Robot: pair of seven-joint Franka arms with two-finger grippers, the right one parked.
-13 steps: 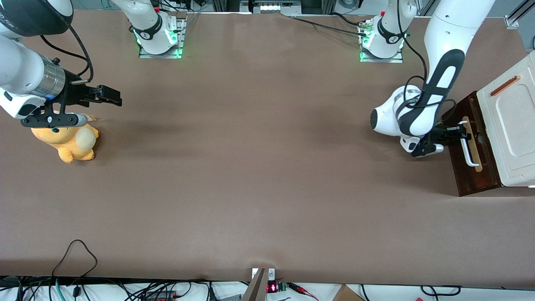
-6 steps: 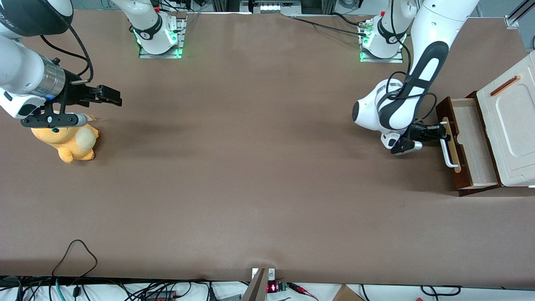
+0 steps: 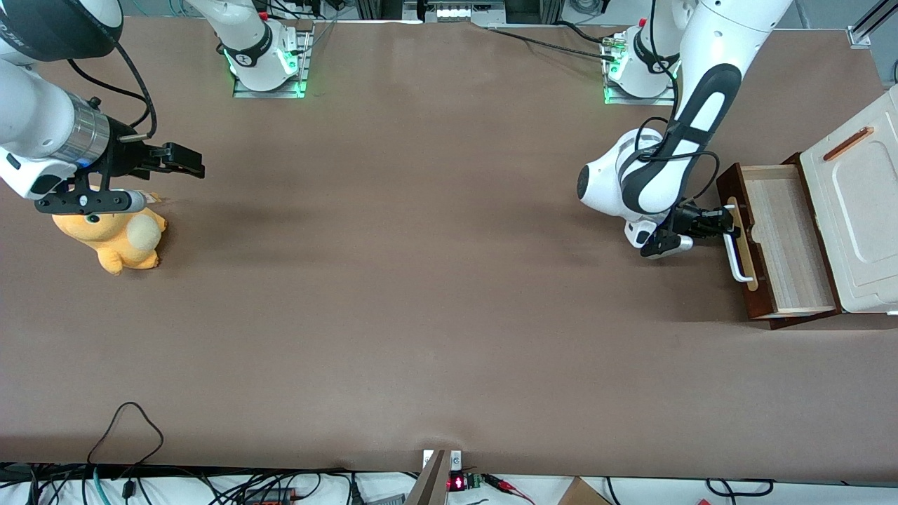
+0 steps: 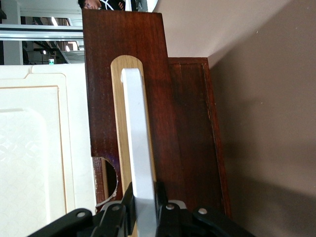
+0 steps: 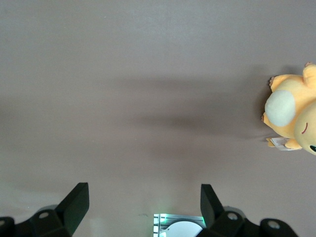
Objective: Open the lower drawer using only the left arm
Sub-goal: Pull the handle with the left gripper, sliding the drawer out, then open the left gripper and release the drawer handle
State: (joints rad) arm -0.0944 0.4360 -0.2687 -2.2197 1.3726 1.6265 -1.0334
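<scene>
The lower drawer (image 3: 784, 245) stands pulled well out from under the white cabinet top (image 3: 864, 210), showing its light striped wood interior between dark reddish-brown walls. Its white bar handle (image 3: 734, 256) runs along a pale wood strip on the drawer front (image 4: 168, 123). The left arm (image 3: 673, 154) reaches down to the end of the handle farther from the front camera. Its black gripper (image 3: 724, 223) is shut on the white bar handle (image 4: 139, 158), one finger (image 4: 128, 200) on each side of the bar.
An orange plush toy (image 3: 116, 237) lies toward the parked arm's end of the table. The brown table surface (image 3: 421, 280) spreads wide between the two arms. A small copper bar (image 3: 847, 143) sits on the cabinet top.
The gripper has drawn the handle away from the cabinet toward the table's middle. The drawer went from nearly closed to well open, exposing its striped interior.
</scene>
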